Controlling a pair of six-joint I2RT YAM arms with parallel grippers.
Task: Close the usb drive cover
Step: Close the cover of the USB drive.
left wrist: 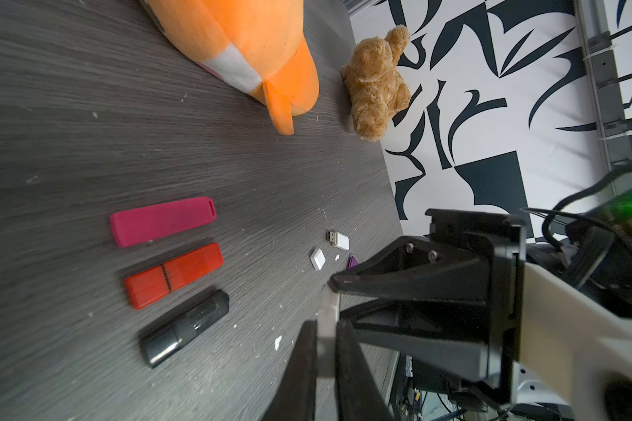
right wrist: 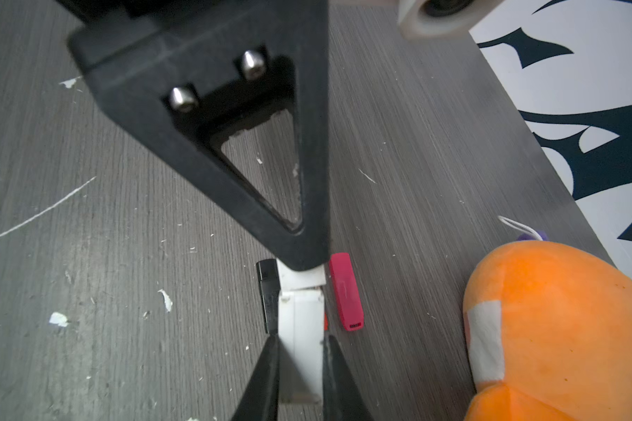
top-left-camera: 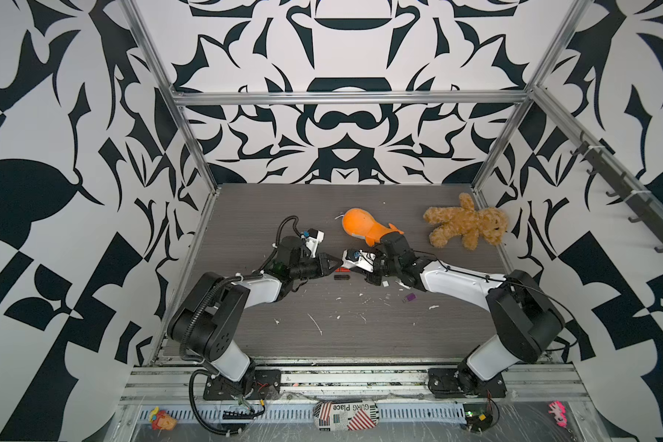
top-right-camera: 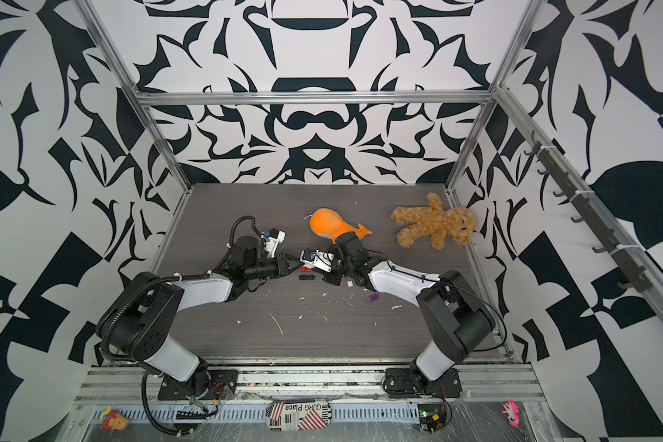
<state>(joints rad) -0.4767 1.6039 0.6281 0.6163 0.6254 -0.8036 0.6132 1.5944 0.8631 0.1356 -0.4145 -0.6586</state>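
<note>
Arms meet mid-table; left gripper pinches one end of the white plastic USB drive; right gripper is clamped on the other end; the drive hangs between them over a pink flat stick, a translucent red stick and a black capped stick on the grey wood-grain table.

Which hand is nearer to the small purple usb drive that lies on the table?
Right. The purple usb drive lies beside the right arm, a little nearer the robot's base than the right hand. The left hand is farther, beyond the white usb drive that both hands grip.
</note>
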